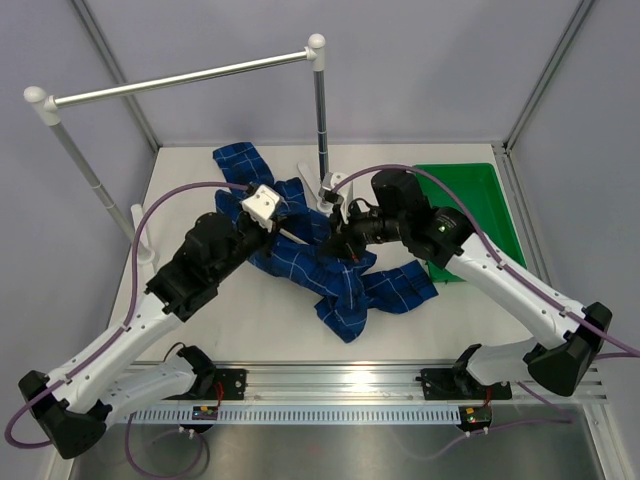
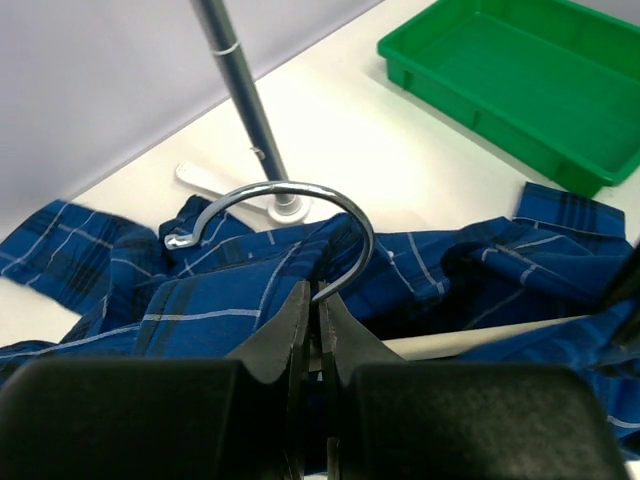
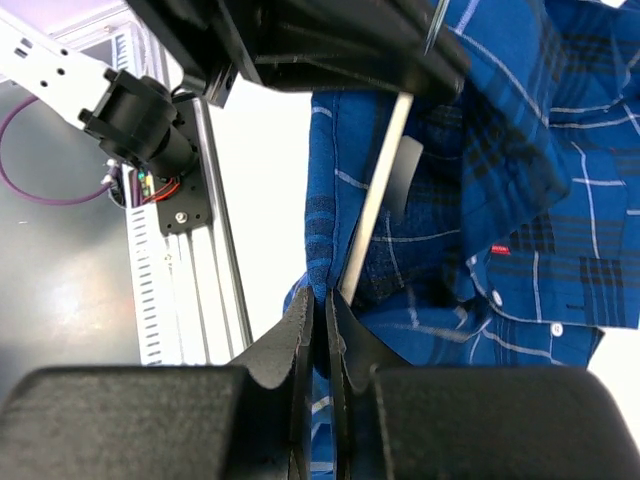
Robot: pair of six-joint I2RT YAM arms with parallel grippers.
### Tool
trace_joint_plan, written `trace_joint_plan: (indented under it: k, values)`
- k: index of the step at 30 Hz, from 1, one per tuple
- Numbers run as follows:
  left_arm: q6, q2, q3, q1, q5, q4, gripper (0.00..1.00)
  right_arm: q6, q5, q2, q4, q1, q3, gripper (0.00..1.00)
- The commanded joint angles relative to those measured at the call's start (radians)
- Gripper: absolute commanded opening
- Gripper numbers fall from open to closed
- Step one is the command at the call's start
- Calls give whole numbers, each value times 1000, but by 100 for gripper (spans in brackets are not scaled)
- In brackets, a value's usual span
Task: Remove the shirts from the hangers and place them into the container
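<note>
The dark blue checked shirt (image 1: pixel 335 275) is held up crumpled above the white table, still draped over the pale wooden hanger (image 2: pixel 480 336). My left gripper (image 2: pixel 318 300) is shut on the stem of the hanger's metal hook (image 2: pixel 300 188), which curls up above the fingertips. My right gripper (image 3: pixel 322 300) is shut on a folded edge of the shirt (image 3: pixel 480 150), right beside the hanger's wooden arm (image 3: pixel 375 200). From above, both grippers, left (image 1: pixel 278 224) and right (image 1: pixel 340 240), meet over the middle of the cloth. The green container (image 1: pixel 480 200) stands to the right of the shirt, with nothing in it.
The silver rail (image 1: pixel 190 76) on two posts spans the back of the table; its right post (image 1: pixel 321 120) stands just behind the shirt, with its white foot (image 2: pixel 225 190) on the table. The arms' mounting rail (image 1: pixel 330 385) runs along the near edge.
</note>
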Motion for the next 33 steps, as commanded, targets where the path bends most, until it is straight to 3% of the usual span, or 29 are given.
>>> trace_joint_plan:
  k: [1, 16, 26, 33]
  values:
    - [10, -1, 20, 19, -250, 58, 0, 37, 19, -91, -30, 12, -26, 0]
    - [4, -48, -3, 37, -378, 93, 0, 57, 200, -229, -63, 16, -145, 0]
    - [-2, -108, -44, 45, -390, 158, 0, 100, 229, -246, -65, 16, -231, 0]
    - [-17, -122, -53, 47, -487, 176, 0, 123, 195, -257, -93, 46, -264, 0]
